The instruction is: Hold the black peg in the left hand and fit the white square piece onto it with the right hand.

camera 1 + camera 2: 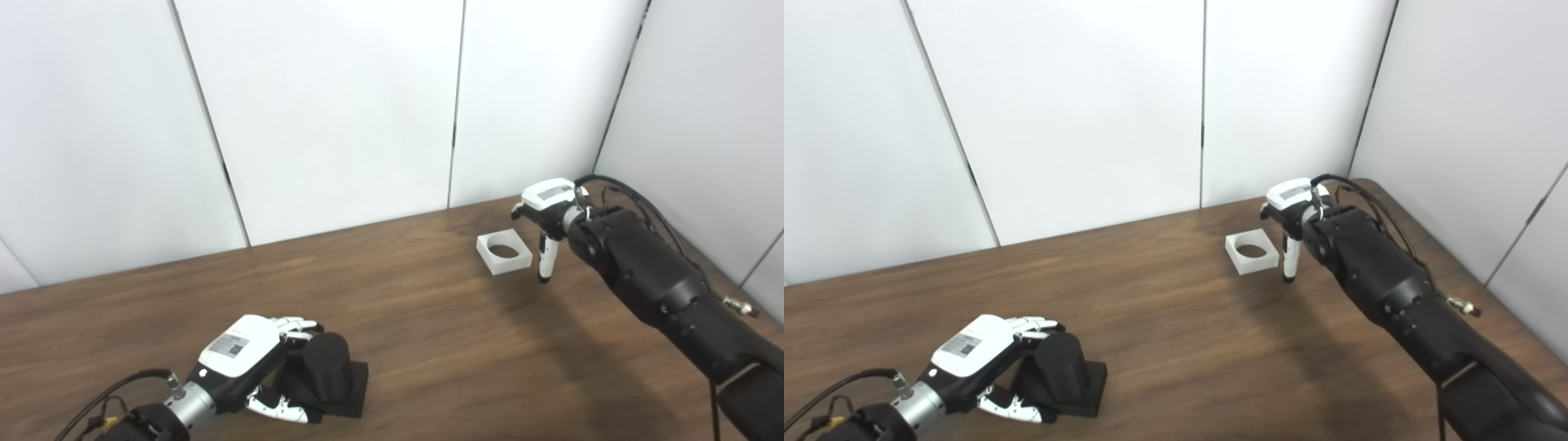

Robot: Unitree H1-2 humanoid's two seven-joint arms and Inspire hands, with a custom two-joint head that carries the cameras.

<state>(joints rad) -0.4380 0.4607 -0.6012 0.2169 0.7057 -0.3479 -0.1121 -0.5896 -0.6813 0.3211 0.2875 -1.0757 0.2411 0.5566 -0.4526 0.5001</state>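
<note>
The black peg (327,369), a short cylinder on a square black base, stands on the wooden table (429,318) near its front left. My left hand (257,361) wraps around it, fingers at the far side, thumb along the base's near edge. The white square piece (503,251), with a round hole through it, lies flat at the back right. My right hand (547,220) hovers just right of the piece, apart from it, one finger pointing down toward the table, holding nothing.
White wall panels (331,110) close off the table's back edge and right side. The right forearm (661,288) stretches over the table's right part. Bare wood lies between the peg and the white piece.
</note>
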